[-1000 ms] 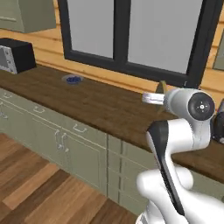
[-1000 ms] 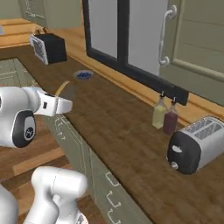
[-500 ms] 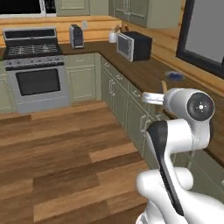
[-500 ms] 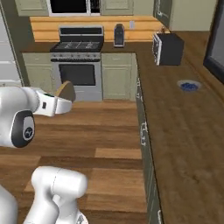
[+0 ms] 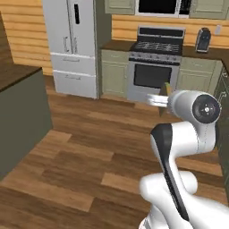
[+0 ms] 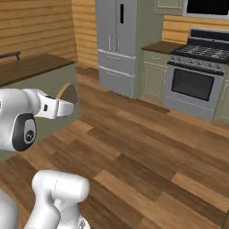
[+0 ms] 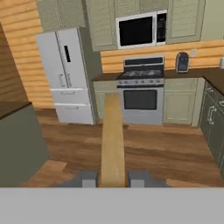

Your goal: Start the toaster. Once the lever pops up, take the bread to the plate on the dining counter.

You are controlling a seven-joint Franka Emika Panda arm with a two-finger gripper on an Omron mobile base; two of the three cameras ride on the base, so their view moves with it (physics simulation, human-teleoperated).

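Gripper (image 7: 112,178) clenched on flat tan-brown slice of bread (image 7: 112,140), edge-on at lower centre; probably light, stiff, crumbly; best pinched gently across flat faces.

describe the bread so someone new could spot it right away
Start at the white robot arm in the middle of the kitchen floor and follow it to its gripper. Clamped there edge-on is the bread, a thin tan slice pointing toward the stove, the one thing held in the air.
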